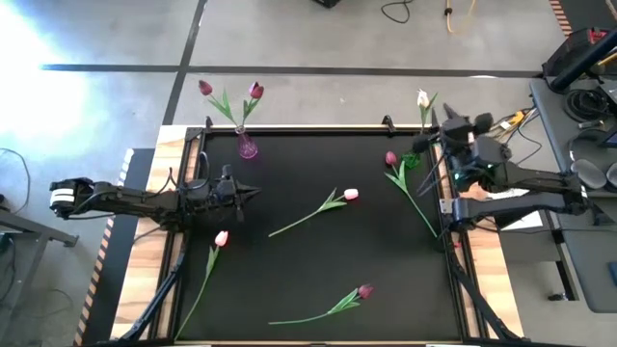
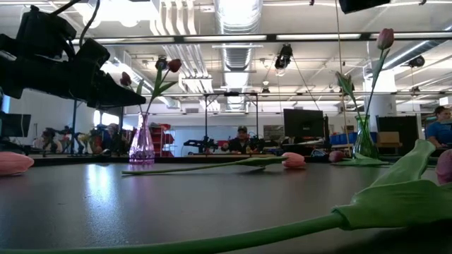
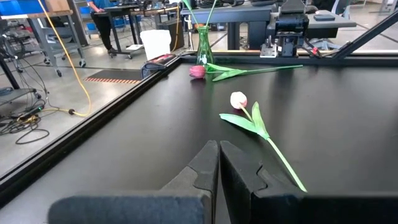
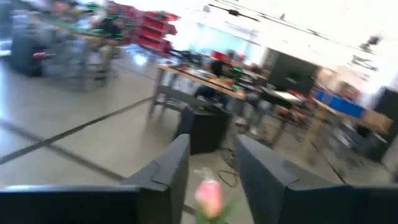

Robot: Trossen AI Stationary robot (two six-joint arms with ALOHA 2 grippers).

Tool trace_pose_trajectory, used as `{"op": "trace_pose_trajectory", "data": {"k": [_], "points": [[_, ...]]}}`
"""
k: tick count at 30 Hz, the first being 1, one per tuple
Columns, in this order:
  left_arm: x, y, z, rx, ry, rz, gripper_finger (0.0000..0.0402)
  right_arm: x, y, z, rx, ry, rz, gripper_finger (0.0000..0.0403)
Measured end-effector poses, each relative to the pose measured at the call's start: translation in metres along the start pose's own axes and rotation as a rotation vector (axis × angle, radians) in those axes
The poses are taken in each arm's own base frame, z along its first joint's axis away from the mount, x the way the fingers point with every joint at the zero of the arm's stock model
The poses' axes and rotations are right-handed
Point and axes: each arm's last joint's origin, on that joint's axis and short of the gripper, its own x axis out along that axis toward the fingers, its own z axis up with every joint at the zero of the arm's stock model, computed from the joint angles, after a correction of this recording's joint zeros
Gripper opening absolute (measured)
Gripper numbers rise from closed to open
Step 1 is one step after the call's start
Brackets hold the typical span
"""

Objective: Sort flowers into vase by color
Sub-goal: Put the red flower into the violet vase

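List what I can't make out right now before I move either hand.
1. Right wrist view: motion blur. The pale tulip beyond the right hand is cut by the bottom edge, so its stem is unseen.
2. High view: the green vase is too small to count its stems.
3. Low view: the nearest tulip has its head cut by the right edge.

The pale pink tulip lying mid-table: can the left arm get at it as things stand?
Probably yes. The left pincer, shut, points at the pale pink tulip, with only bare black mat between them.
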Motion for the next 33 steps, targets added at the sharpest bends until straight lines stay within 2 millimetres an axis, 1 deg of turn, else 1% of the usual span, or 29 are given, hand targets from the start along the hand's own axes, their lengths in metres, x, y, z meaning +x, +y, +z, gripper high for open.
{"op": "trace_pose_trajectory", "data": {"k": [4,5,6,9,12,16,20,26,30,33], "points": [[0.000,0.000,0.000,-0.004,-0.001,-0.008,0.0001,-0.013,0.026,-0.004,-0.063,-0.038,0.157,0.0037],[0.000,-0.001,0.000,-0.006,-0.001,-0.019,0.0001,-0.017,0.033,-0.005,-0.077,-0.045,0.198,0.0023],[0.000,-0.001,0.000,-0.008,-0.002,-0.039,0.0001,-0.021,0.041,-0.007,-0.085,-0.051,0.234,0.0019],[0.000,-0.004,0.000,-0.009,0.000,-0.090,0.0001,-0.034,0.063,-0.011,-0.114,-0.065,0.322,0.0011],[0.003,-0.007,0.002,0.004,0.074,-0.111,0.0001,-0.049,0.081,-0.014,-0.129,-0.081,0.388,0.0009],[0.010,-0.015,0.016,0.037,0.168,-0.156,0.0000,-0.071,0.101,-0.019,-0.126,-0.096,0.477,0.0009],[0.020,-0.028,0.033,0.063,0.221,-0.215,0.0000,-0.094,0.115,-0.025,-0.105,-0.107,0.551,0.0009],[0.044,-0.056,0.038,0.083,0.320,-0.305,0.0000,-0.123,0.129,-0.037,-0.090,-0.117,0.593,0.0009],[0.065,-0.083,0.038,0.094,0.391,-0.361,0.0000,-0.138,0.136,-0.044,-0.063,-0.115,0.646,0.0009],[0.085,-0.104,0.038,0.086,0.431,-0.403,0.0000,-0.145,0.141,-0.048,-0.059,-0.114,0.667,0.0009]]}}
